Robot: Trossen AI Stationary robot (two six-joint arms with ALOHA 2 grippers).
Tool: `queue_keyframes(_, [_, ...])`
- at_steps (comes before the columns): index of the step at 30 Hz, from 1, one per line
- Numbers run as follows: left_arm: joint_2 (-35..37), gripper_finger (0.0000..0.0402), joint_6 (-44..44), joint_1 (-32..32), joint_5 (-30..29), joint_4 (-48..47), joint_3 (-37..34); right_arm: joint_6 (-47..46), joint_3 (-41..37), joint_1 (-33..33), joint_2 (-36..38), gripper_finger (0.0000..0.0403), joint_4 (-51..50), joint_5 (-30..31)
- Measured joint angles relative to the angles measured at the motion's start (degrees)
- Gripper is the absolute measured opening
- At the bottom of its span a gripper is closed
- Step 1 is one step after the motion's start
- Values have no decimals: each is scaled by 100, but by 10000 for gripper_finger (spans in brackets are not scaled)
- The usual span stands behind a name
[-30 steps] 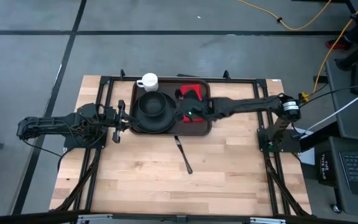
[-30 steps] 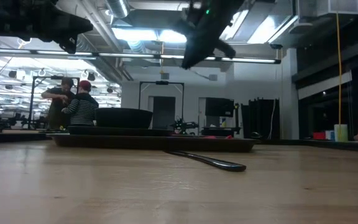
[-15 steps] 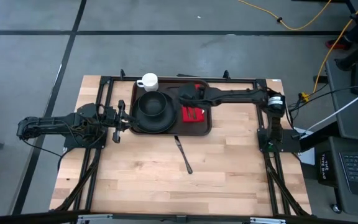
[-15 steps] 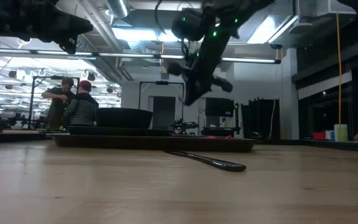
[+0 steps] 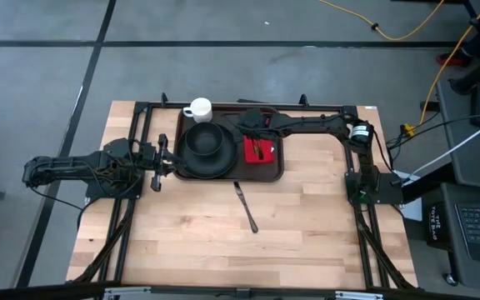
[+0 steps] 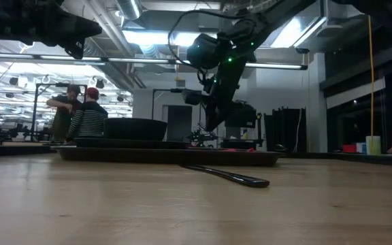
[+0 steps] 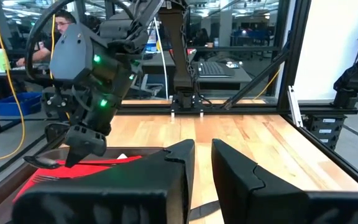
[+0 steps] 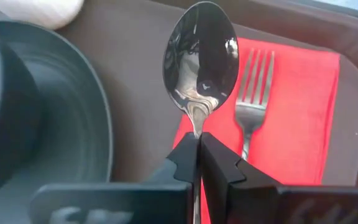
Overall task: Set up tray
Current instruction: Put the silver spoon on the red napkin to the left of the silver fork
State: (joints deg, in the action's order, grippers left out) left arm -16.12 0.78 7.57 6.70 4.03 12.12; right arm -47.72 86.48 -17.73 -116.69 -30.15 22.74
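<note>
Table (image 5: pixel 307 225): one tray (image 5: pixel 277 171), one fork (image 8: pixel 253 93); right end effector (image 8: pixel 199 152) pinches one spoon (image 8: pixel 201 56).

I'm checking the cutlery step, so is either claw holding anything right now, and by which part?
The right claw holds a spoon by its handle, just below the bowl, over the tray. The left claw holds nothing.

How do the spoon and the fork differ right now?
The spoon is pinched by its handle in the right gripper and held above the tray; the fork lies free on the red napkin. The spoon ends in a rounded bowl, the fork in tines. Only the fork rests on the napkin. Both are shiny metal and point the same way.
</note>
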Motion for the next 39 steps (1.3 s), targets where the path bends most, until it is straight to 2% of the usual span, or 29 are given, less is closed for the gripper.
queue_keyframes(16, [1,49,0,0,3,-2,0,-289,-2,-257,-537,16,387,-167])
queue_keyframes(39, [0,49,2,0,0,-1,0,-282,-4,-381,-581,16,377,-334])
